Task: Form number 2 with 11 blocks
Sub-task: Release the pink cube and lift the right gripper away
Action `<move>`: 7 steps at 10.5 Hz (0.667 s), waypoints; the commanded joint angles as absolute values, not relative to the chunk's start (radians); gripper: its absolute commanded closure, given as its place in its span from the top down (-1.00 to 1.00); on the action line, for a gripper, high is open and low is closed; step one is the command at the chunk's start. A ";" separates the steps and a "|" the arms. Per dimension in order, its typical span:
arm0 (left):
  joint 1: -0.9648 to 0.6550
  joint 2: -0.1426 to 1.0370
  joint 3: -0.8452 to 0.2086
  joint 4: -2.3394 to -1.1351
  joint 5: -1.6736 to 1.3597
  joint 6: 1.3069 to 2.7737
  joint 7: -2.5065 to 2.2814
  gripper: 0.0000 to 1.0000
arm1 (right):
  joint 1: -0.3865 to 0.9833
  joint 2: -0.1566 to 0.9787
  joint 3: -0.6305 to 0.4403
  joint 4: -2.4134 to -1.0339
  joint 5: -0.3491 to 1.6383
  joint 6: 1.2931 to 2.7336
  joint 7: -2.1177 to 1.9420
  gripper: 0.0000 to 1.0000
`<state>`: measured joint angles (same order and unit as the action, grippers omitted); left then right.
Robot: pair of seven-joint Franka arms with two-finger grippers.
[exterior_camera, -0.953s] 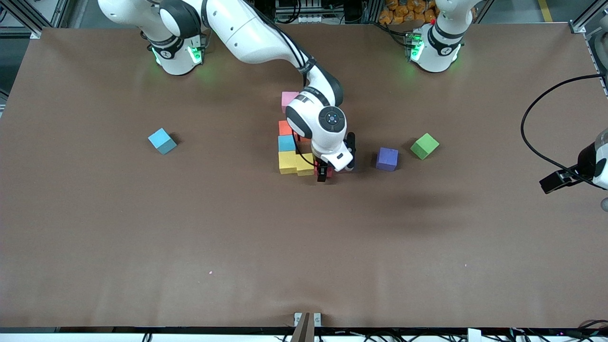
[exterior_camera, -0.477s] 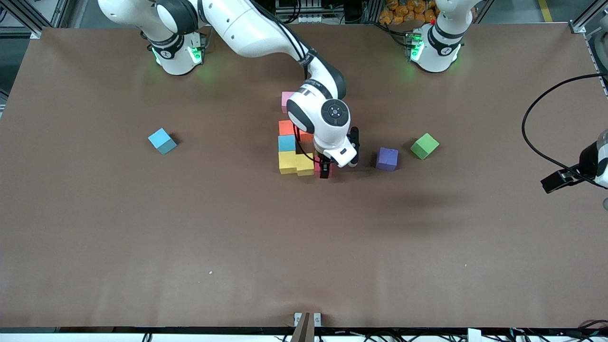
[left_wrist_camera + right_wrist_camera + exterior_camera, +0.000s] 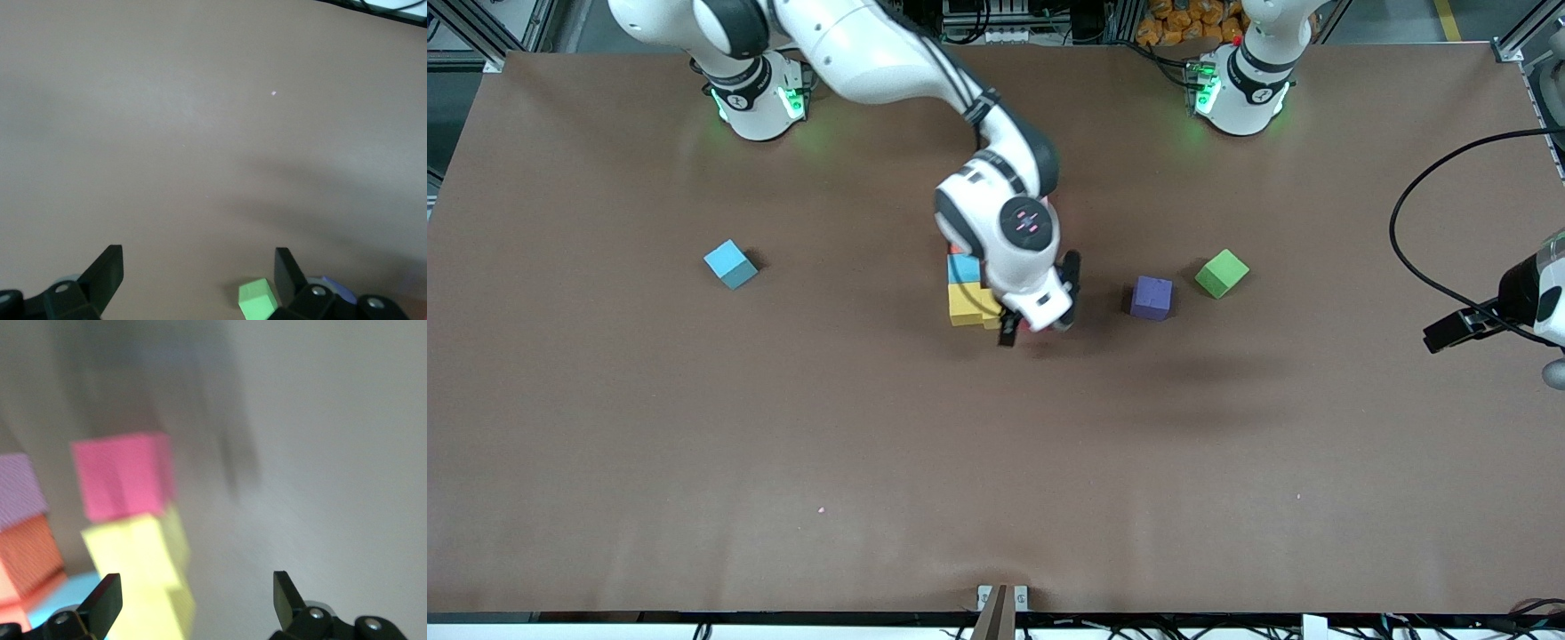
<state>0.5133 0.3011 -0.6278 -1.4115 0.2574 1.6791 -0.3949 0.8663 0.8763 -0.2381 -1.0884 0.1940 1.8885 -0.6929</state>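
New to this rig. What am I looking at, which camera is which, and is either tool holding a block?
Two white robot arms are bolted to one edge of a brown table. The wide picture comes from a high camera facing them. The other two come from cameras on each arm's wrist, looking past its two black fingers.

The right tool is over a cluster of coloured blocks mid-table: yellow, light blue, orange and pink ones show. Its wrist view shows open fingers with nothing between them.

The left tool waits at the left arm's end of the table, also open and empty.

Loose cubes: a purple block, a green cube beside it, and a blue cube toward the right arm's end.
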 commanded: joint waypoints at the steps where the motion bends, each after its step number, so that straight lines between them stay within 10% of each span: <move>1: 0.526 0.264 -0.638 -1.417 0.206 1.645 -0.387 1.00 | 0.702 0.807 -0.218 -1.069 0.212 1.812 -0.693 1.00; 7: 0.525 0.195 -0.676 -1.417 0.163 1.595 -0.385 1.00 | 0.278 0.730 -0.227 -1.061 0.256 1.778 -0.690 1.00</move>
